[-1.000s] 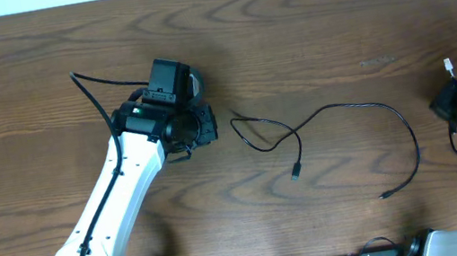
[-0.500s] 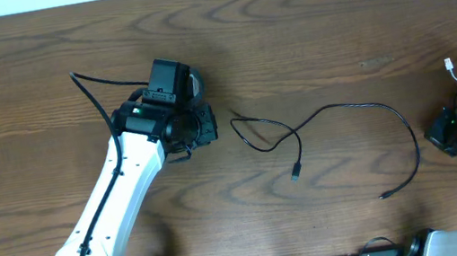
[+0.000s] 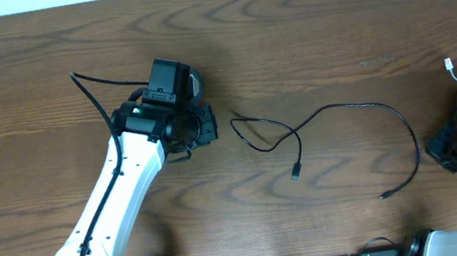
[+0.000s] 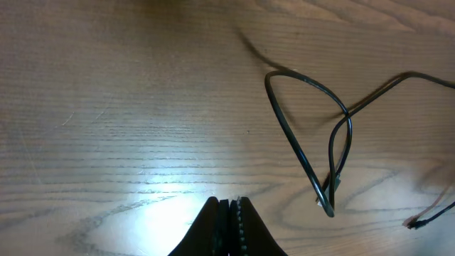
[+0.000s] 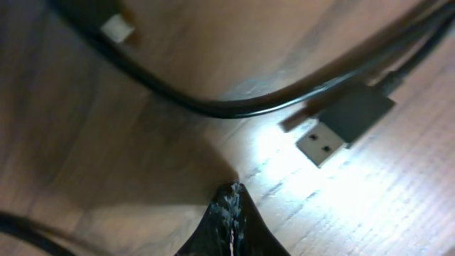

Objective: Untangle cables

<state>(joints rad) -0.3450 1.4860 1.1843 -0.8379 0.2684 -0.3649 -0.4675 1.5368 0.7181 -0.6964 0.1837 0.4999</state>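
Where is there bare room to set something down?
Bare wood: along the far edge, and between the black cable and the right gripper. Crowded: the middle where that cable loops, and the right edge by the white cable.

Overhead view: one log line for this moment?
left jaws shut | right jaws shut | thin black cable loose, centre | thin white cable at right edge

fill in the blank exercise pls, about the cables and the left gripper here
1. The white cable lies near the ___ edge of the table.
2. The long cable lying mid-table is ___ in colour.
3. The left gripper has its jaws ___, holding nothing.
Missing words: right; black; shut.
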